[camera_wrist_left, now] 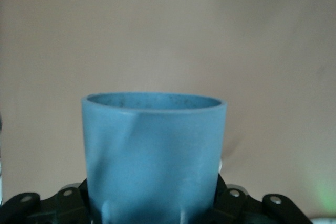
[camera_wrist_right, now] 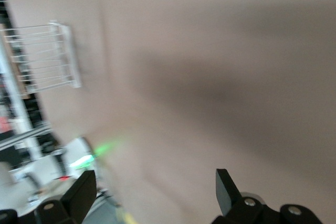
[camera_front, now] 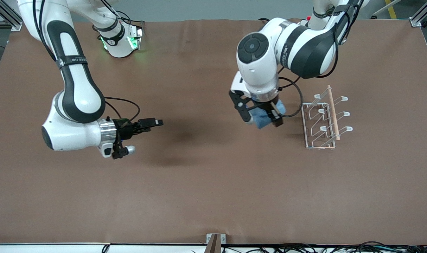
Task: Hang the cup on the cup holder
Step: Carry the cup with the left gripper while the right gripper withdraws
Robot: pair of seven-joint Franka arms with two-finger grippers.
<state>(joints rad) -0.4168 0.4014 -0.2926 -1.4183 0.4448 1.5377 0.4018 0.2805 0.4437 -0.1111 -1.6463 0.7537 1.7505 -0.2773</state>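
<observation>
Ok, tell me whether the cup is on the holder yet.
Not yet. The left gripper holds the cup above the table, beside the cup holder, whose prongs are bare.

Front cam sits high, facing both robots over the tabletop [camera_front: 213, 196]. Wrist cams ride close; right wrist also catches the cup holder [camera_wrist_right: 44, 59].

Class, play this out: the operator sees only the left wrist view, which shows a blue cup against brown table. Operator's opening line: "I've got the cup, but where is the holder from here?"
Observer: The cup holder stands on the table beside your left gripper, toward the left arm's end.
Operator: Anything on its prongs?
Observer: No, all its prongs are bare; the cup is in your gripper, over bare table.
Operator: Where's the other arm?
Observer: The right gripper is moving, open and empty, at the right arm's end, well apart from the holder.
</observation>
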